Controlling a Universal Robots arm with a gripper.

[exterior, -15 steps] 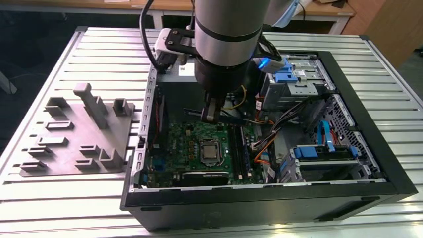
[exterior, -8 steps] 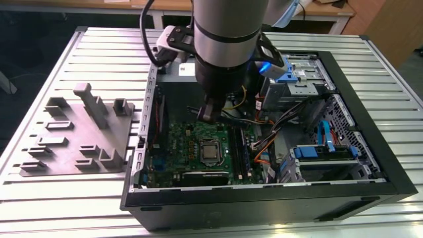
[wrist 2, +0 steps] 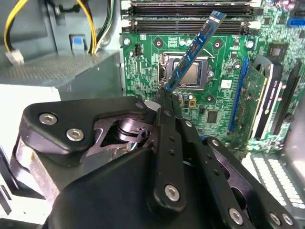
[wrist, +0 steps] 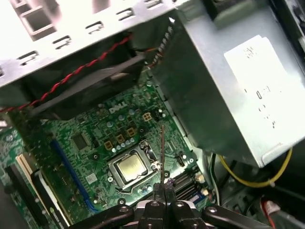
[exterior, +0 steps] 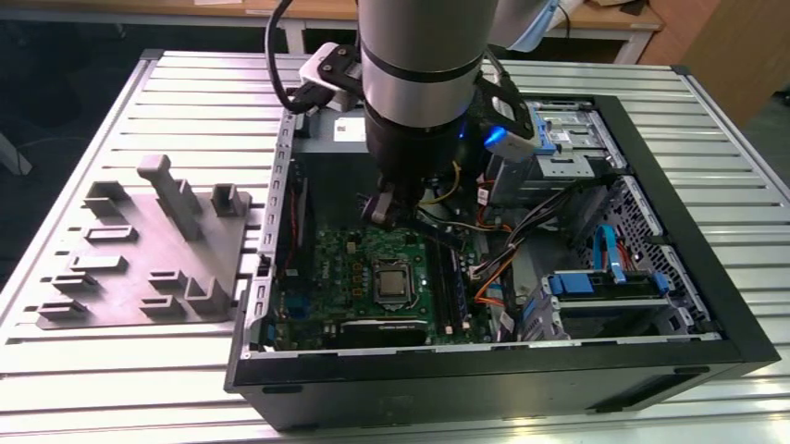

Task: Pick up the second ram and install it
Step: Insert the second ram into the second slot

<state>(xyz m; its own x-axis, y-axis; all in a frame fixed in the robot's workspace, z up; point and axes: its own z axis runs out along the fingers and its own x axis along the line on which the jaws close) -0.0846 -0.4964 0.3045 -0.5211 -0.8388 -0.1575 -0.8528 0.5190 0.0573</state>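
**Item:** ram point(wrist 2: 193, 50), 1 blue stick.
**Location:** gripped at 1 short end by the tool point(wrist 2: 166, 94), whose fingers are closed on it. It hangs tilted above the motherboard point(wrist 2: 224, 90), over the processor socket point(wrist: 129, 167).
**Status:** not seated. The memory slots point(wrist 2: 190, 24) lie near its free end.
**Enclosure:** open computer case point(exterior: 709, 305), on its side on the slatted bench point(exterior: 124, 370).
**Also on bench:** 1 grey parts fixture point(exterior: 136, 268), just beside the case at the exterior view's left.
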